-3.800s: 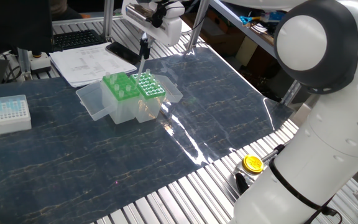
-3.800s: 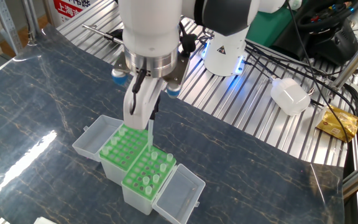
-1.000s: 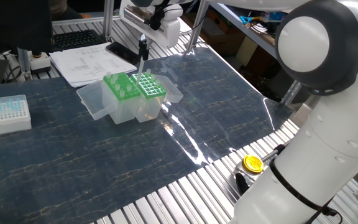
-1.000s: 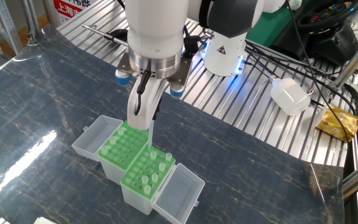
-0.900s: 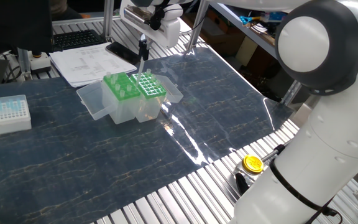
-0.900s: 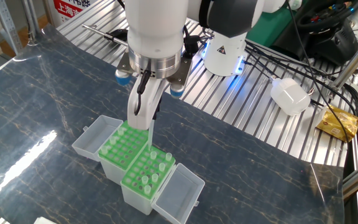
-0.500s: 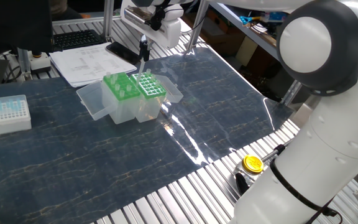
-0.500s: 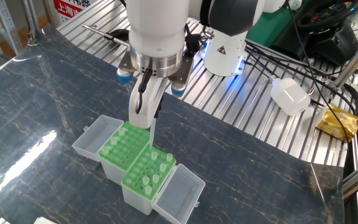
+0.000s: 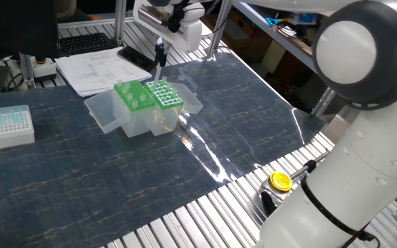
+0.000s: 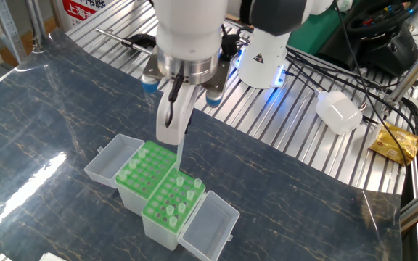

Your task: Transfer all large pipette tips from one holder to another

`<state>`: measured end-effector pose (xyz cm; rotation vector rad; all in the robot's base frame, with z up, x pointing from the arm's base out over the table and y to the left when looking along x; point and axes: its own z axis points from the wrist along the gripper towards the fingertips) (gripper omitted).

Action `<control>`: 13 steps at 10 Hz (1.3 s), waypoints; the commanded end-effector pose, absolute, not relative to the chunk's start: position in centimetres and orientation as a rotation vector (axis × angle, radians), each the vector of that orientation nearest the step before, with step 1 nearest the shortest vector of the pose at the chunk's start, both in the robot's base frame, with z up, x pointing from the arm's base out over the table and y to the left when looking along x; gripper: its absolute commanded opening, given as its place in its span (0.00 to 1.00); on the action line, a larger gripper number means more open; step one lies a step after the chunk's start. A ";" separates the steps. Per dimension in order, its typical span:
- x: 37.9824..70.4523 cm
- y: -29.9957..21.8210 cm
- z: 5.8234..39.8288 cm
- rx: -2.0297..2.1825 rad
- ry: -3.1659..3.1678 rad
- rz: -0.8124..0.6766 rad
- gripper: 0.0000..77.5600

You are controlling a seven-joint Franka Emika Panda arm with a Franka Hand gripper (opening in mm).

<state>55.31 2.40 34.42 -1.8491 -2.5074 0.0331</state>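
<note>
**Claw carries one large tip above the twin green racks**

The claw (image 10: 174,130) hangs over the middle of the worktop (image 10: 42,109), its fingers (image 10: 167,129) closed narrowly on a single large pipette tip (image 10: 181,154). The clear cone points straight down, its end just above the seam where the two green racks meet. From the other fixed view the claw (image 9: 159,54) shows as a dark tool above the same racks, the held tip thin but visible below it.

The two holders stand touching, side by side, each with its clear hinged lid folded open outward. The near green rack (image 10: 173,205) holds several large pipette tips (image 10: 182,196) standing upright by their round collars, scattered over its holes. The far green rack (image 10: 144,168) shows a few pale collars along its outer edge; the rest of its holes look unfilled.

Well apart on the worktop sits a small white tip box (image 9: 7,127) with short bluish tips. Beyond the racks lie printed papers (image 9: 98,70). Near the robot base (image 9: 350,172) rests a yellow cap (image 9: 280,181) on the metal slats.
</note>
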 end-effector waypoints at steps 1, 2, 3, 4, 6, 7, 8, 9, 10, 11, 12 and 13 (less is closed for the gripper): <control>55.2 2.5 34.5 -1.847 -2.518 0.028 0.01; 55.2 2.5 34.5 -1.849 -2.517 0.023 0.01; 55.1 2.5 34.5 -1.854 -2.517 0.020 0.01; 55.2 2.4 34.4 -1.861 -2.520 0.018 0.01; 55.4 2.1 34.2 -1.862 -2.521 0.006 0.01; 55.5 2.0 34.1 -1.859 -2.522 0.002 0.01; 55.6 1.9 34.0 -1.861 -2.524 -0.003 0.01; 55.6 1.9 34.0 -1.864 -2.521 -0.004 0.01; 55.6 1.9 33.9 -1.866 -2.519 -0.005 0.01; 55.7 1.8 33.9 -1.867 -2.519 -0.005 0.01; 55.8 1.7 33.9 -1.866 -2.521 -0.005 0.01; 55.8 1.7 33.8 -1.865 -2.523 -0.007 0.01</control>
